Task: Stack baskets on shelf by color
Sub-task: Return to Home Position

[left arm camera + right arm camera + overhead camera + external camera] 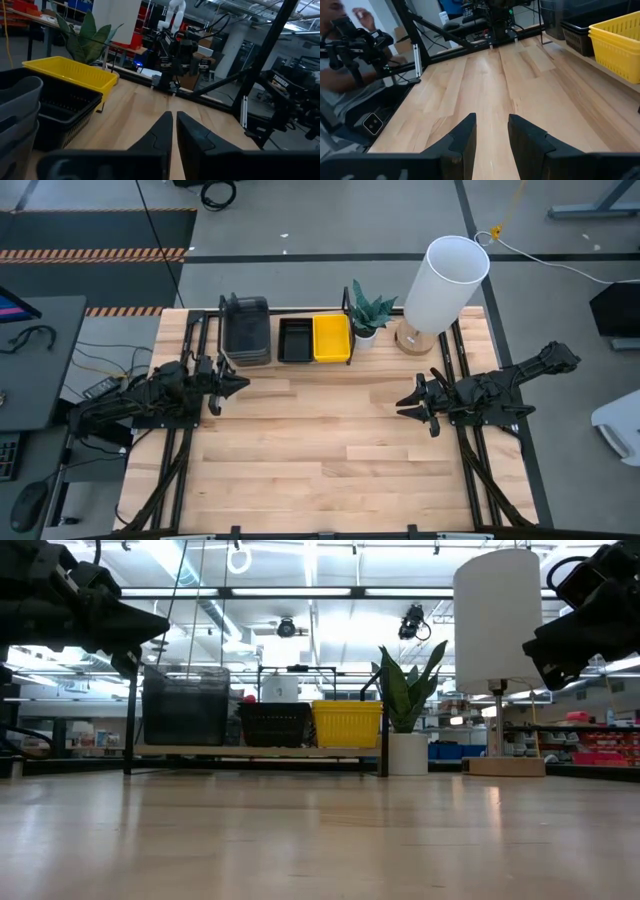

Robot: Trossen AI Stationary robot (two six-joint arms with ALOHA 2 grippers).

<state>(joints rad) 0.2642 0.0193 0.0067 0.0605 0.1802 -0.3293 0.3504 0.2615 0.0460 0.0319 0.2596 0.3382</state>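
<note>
Tabletop [330, 460]: shelf [260, 751] at 12 o'clock. On it, grey baskets [247, 330] at the left end, yellow [331, 338] at the right end, black [295, 340] between. Left gripper [240, 383] at 9 o'clock, empty, looks nearly closed. Right gripper [403, 405] at 3 o'clock, empty, moderately wide.

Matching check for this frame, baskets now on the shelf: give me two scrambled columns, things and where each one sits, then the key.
Things
1. grey baskets
2. black baskets
3. yellow baskets
4. plant

Places
A. middle of the shelf
B. on the table, between shelf and lamp
C. shelf end farthest from the plant
D. shelf end next to the plant

Pairs: 1-C, 2-A, 3-D, 4-B
</note>
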